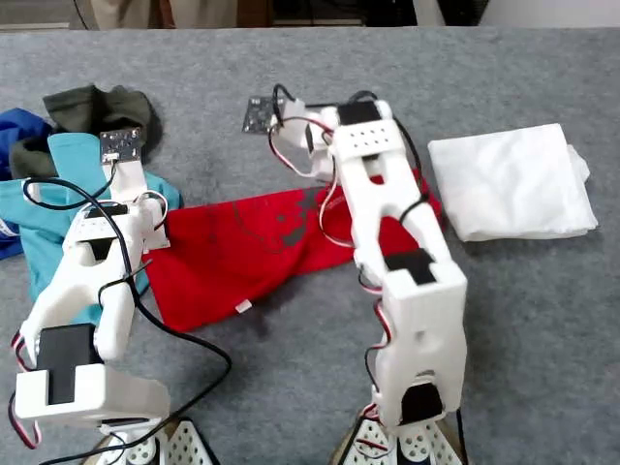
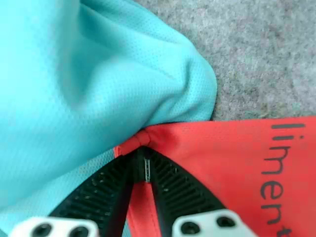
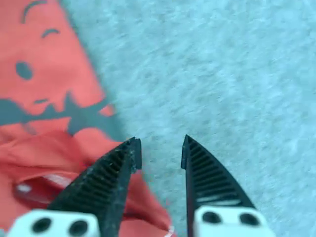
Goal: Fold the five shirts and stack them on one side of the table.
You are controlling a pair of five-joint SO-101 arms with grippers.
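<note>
A red shirt (image 1: 242,252) lies spread across the middle of the grey table, partly under both arms. My left gripper (image 2: 144,148) is shut on a pinched corner of the red shirt (image 2: 217,163), right where it meets the teal shirt (image 2: 84,84). In the high view the left gripper (image 1: 155,208) sits at the red shirt's left edge. My right gripper (image 3: 160,148) is open just above the felt, beside the red shirt's printed edge (image 3: 49,89); in the high view it (image 1: 302,145) is at the shirt's far edge. A folded white shirt (image 1: 513,182) lies at the right.
A teal shirt (image 1: 58,208), a blue shirt (image 1: 15,131) and a dark green shirt (image 1: 97,107) are heaped at the far left. Bare grey table (image 1: 291,387) lies in front of the red shirt and along the far side. Cables trail beside the left arm.
</note>
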